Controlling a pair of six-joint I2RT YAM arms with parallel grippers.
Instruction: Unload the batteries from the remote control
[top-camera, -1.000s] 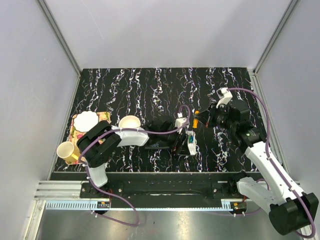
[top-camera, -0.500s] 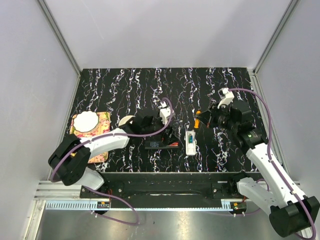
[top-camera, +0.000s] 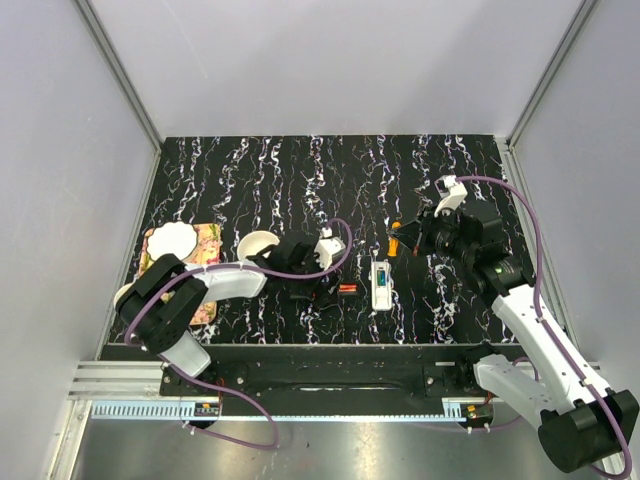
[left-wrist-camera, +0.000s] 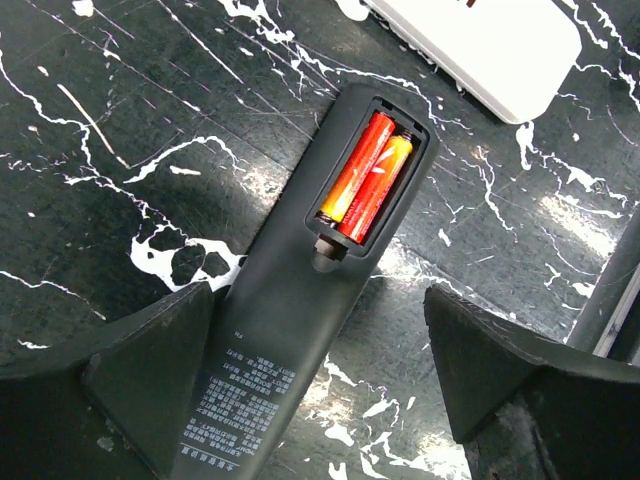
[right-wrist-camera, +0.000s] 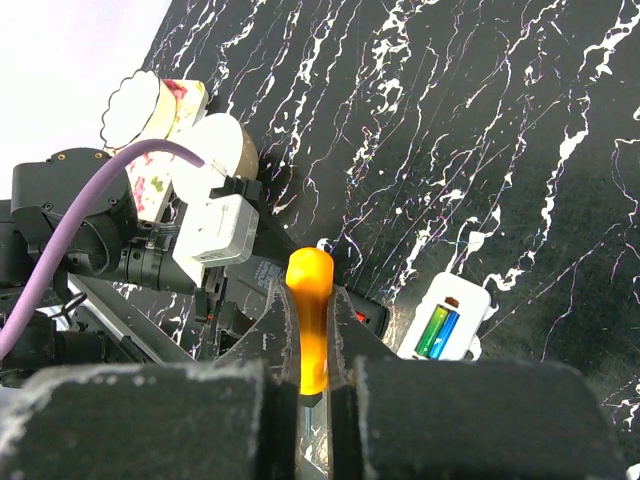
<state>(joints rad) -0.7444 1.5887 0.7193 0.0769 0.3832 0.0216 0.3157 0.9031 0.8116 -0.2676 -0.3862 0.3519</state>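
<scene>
1. Top external view first: the white remote control (top-camera: 381, 284) lies near the front middle of the black marbled table (top-camera: 250, 180), slot side up.
2. From the right wrist view, the batteries (right-wrist-camera: 438, 331) — one green, one blue — lie side by side in that open slot. Neither is out, nor are the black remote's cells, so I judge the unloading itself has not begun; only the uncovering of the slot looks done. I cannot spot a cover anywhere.
3. The right gripper (right-wrist-camera: 312, 305) hangs just beyond the white remote control, on its far right, and apart from it. Its jaws are pressed together on an orange stick (right-wrist-camera: 309, 270), pinching it along its lower length with the rounded end poking out.
4. The left gripper (left-wrist-camera: 318, 345) is spread wide and holds nothing. It hovers over a black remote (left-wrist-camera: 290, 330) that lies just left of the white one. The black remote's compartment is open too, showing two red-and-orange cells (left-wrist-camera: 365, 175). To my eye that is the handset the task means.
5. What is left, as I reckon it — everything that counts. The two red-and-orange cells both have to be levered out of the black remote, likely with the stick, and laid on the table.
</scene>
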